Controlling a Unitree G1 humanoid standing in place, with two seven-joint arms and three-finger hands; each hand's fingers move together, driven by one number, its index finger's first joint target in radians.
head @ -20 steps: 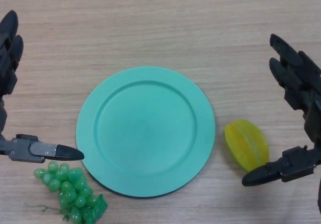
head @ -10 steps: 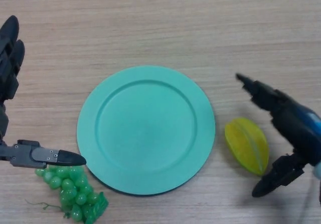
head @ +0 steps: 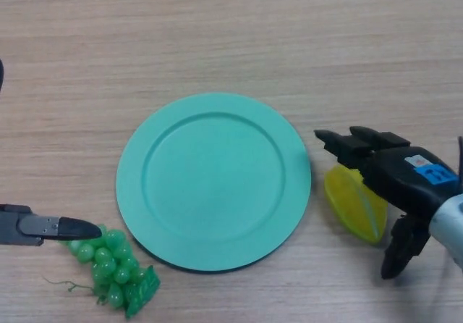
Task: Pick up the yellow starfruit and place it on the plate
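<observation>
The yellow starfruit [head: 351, 206] lies on the wooden table just right of the green plate [head: 213, 182], its right part hidden under my right hand [head: 405, 182]. That hand hovers over the fruit, open: its fingers [head: 347, 145] reach left past the fruit's far side, and the thumb [head: 398, 254] hangs at its near right. The fruit sits in the gap between them, and I cannot tell if they touch it. The plate holds nothing. My left hand [head: 43, 227] shows at the left edge, mostly its thumb, open and idle.
A bunch of green grapes [head: 112, 272] lies at the plate's near left, right beside the left thumb. Bare wooden tabletop [head: 231, 33] stretches beyond the plate.
My right hand has swung left and down over the starfruit, covering its right side. The left hand has drawn back toward the left edge, so its fingers are almost out of view.
</observation>
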